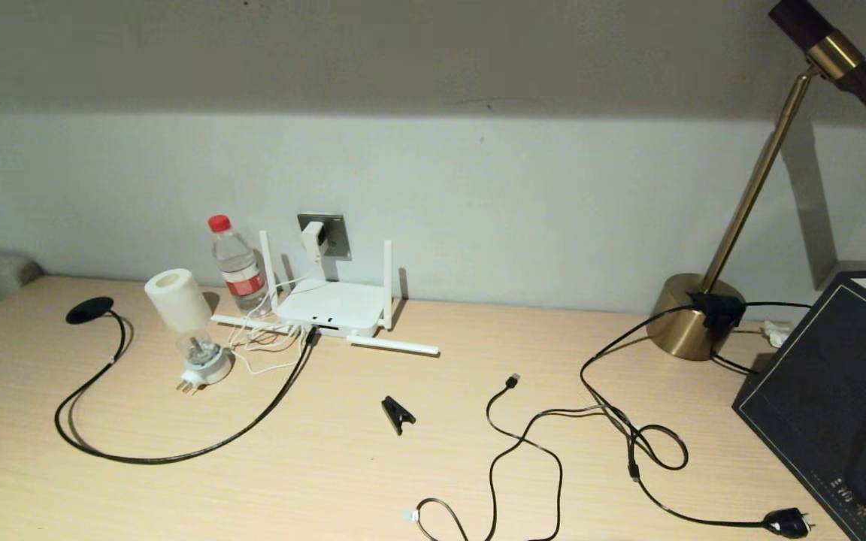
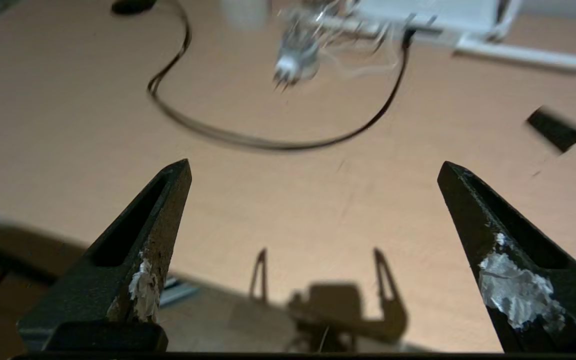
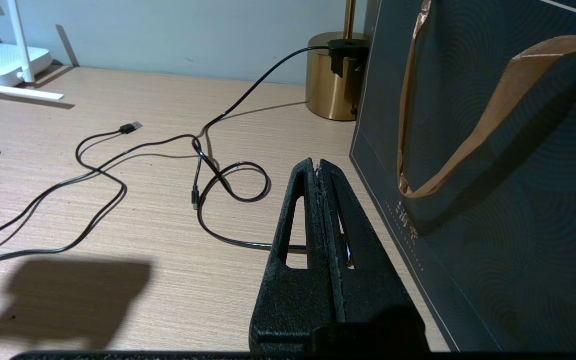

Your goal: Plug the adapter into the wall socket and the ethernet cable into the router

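Observation:
The white adapter (image 1: 313,239) sits on the grey wall socket (image 1: 335,234), and its thin white cord hangs down to the desk. Below it the white router (image 1: 331,306) lies flat with two antennas upright and two lying down. The black ethernet cable (image 1: 177,455) loops over the desk, and one end meets the router's front edge (image 1: 311,335). My left gripper (image 2: 315,170) hovers open and empty over the desk's near edge, well short of the ethernet cable (image 2: 268,146) and the router (image 2: 433,15). My right gripper (image 3: 316,165) is shut on nothing, beside a dark bag. Neither gripper shows in the head view.
A water bottle (image 1: 237,264), a white roll (image 1: 176,299) and a round travel plug (image 1: 204,366) stand left of the router. A black clip (image 1: 397,413), a USB-tipped cable (image 1: 512,381) and a power-plug cable (image 1: 786,521) lie mid-desk. A brass lamp base (image 1: 692,323) and the dark bag (image 1: 831,391) stand right.

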Tool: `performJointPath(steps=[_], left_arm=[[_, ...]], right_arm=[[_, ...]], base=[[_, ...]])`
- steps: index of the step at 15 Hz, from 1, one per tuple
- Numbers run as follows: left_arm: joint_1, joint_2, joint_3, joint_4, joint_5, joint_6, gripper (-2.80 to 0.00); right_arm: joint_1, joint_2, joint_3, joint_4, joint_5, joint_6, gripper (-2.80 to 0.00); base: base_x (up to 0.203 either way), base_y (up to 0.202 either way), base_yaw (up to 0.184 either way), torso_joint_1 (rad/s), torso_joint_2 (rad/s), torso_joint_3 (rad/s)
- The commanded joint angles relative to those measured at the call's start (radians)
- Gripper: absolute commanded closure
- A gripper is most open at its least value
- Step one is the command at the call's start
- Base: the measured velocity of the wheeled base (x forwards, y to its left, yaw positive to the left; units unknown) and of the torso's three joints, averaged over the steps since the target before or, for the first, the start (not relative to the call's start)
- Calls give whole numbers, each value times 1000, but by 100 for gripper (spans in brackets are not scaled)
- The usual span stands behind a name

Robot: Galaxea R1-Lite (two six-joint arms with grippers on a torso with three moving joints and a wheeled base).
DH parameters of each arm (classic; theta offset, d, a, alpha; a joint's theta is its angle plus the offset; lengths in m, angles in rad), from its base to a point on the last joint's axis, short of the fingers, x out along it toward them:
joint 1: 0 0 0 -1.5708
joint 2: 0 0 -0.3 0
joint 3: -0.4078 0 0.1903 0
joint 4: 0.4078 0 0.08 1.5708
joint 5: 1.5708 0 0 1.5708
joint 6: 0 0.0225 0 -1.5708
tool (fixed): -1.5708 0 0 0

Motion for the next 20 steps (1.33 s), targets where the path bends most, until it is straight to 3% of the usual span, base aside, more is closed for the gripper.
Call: performJointPath(steps=[1,2,3,5,7,12,20], left_arm=[[37,-168,78,25,-149,3,-280],[26,-228,93,57,-240,26,-280],[17,-274,98,86,-281,54,-280],[9,-329,115,80,-308,89,-280],[8,-328,130,44,-293,97,-280],[11,-329,130,39,-263,-3,-280],[11,-329,130,39,-263,-5,-280]], right_arm=[[0,0,35,-1,0,-1,0],[0,0,35,-1,2,-3,0],[0,0,35,-1,0,-1,0],[0,0,35,-1,0,1,0],[0,0,35,-1,2,-3,0],[0,0,35,-1,0,0,0],[0,0,35,-1,1,-3,0]], base=[[0,0,0,0,0,0],[0,0,0,0,0,0],[0,0,0,0,0,0],[0,0,0,0,0,0],[0,0,0,0,0,0],[0,0,0,0,0,0],[0,0,0,0,0,0]])
